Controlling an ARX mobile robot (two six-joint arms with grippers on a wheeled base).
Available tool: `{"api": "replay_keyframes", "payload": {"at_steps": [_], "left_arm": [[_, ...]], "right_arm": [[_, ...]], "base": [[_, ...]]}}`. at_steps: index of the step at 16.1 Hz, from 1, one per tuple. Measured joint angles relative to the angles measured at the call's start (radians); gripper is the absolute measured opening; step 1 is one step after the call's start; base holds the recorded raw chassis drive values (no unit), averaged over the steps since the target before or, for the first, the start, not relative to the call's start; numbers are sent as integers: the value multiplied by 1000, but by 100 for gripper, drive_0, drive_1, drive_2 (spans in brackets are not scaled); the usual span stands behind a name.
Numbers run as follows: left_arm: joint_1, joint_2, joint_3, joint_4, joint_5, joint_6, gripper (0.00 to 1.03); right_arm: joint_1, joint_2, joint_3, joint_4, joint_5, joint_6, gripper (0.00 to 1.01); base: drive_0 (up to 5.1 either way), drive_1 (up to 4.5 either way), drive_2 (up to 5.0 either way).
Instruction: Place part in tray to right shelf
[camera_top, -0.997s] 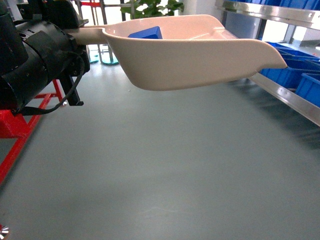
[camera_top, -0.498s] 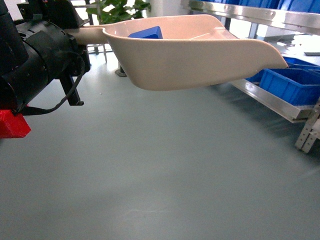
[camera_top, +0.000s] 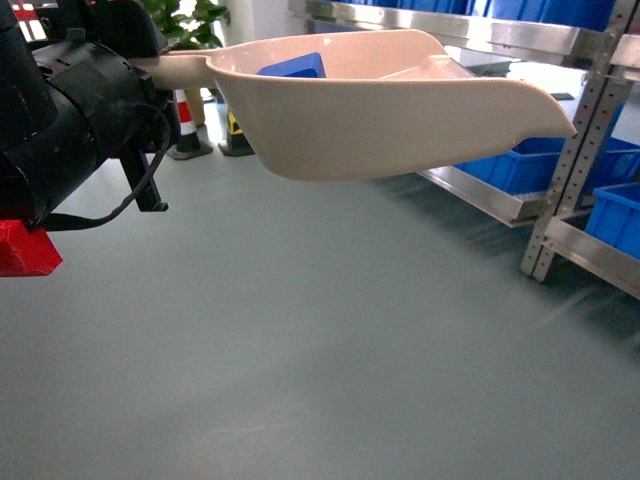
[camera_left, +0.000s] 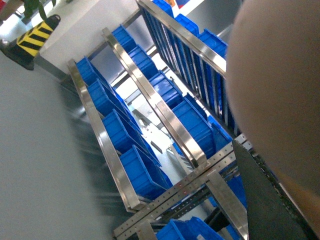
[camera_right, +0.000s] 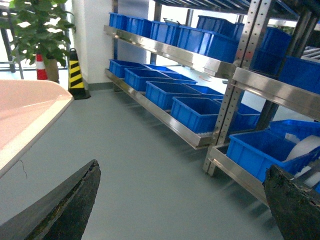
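The cream tray hangs level in the air across the top of the head view. The blue part lies inside it, near the handle end. The tray's handle runs into my left gripper, which is shut on it; the jaws themselves are hidden behind the black wrist. In the left wrist view the tray's underside fills the right side, beside one dark finger. My right gripper is open above bare floor, with the tray's rim to its left. The right shelf stands at the right.
Blue crates fill the steel shelf's levels, and a perforated upright stands at the near right. A yellow-black cone and a potted plant stand at the far end of the aisle. A small red block is at the left. The floor is grey.
The whole background has slid left across the head view: plant and cones moved left, and more of the shelf and its upright came into view. Tray, part and left arm kept their place.
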Motion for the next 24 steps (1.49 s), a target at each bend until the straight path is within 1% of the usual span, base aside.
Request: {"api": "replay_keyframes", "payload": {"at_steps": [24], "left_arm": [[0, 0, 0, 0, 0, 0, 12]], "right_arm": [[0, 0, 0, 0, 0, 0, 98]], "base": [[-162, -162, -162]]}}
